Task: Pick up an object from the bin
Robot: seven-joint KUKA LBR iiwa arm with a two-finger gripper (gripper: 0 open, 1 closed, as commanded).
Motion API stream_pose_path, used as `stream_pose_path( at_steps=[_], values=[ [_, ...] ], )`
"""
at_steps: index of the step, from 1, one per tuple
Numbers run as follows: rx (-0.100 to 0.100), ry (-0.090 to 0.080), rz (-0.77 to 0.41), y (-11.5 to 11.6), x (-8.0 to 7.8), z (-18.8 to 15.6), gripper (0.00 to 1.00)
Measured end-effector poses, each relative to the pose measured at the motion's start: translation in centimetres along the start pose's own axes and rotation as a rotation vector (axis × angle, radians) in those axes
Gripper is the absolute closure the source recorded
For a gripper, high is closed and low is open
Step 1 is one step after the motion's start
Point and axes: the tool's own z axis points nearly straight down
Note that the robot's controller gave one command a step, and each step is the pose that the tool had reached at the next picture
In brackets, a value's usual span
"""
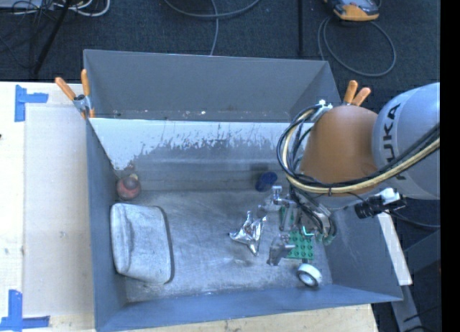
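Gripper [277, 226] sits low in the bin's [100, 201] right half, fingers spread, gripping nothing. Crumpled silver foil piece [247, 234] just view-left of it, green studded plate [302, 249] view-right.

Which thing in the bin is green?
The green block at the bin's right, next to the gripper. The others are a grey folded pad, a reddish lump, a blue lump, silver foil and a white ring.

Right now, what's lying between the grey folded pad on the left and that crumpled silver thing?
Nothing: in the camera view, only bare bin floor separates the grey pad from the crumpled silver thing.
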Motion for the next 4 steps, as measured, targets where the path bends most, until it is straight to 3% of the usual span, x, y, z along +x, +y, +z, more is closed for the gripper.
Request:
stream_pose_path(
  at_steps=[1,2,3,4],
  values=[
    [0.0,-0.011,-0.217,-1.4,-3.1,7.3,0.0],
    [0.001,-0.007,-0.239,-0.5,-1.4,4.4,0.0],
    [0.001,-0.01,-0.203,-1.7,-2.8,3.0,0.0],
    [0.001,-0.013,-0.278,-1.1,-2.7,7.4,0.0]
  ],
)
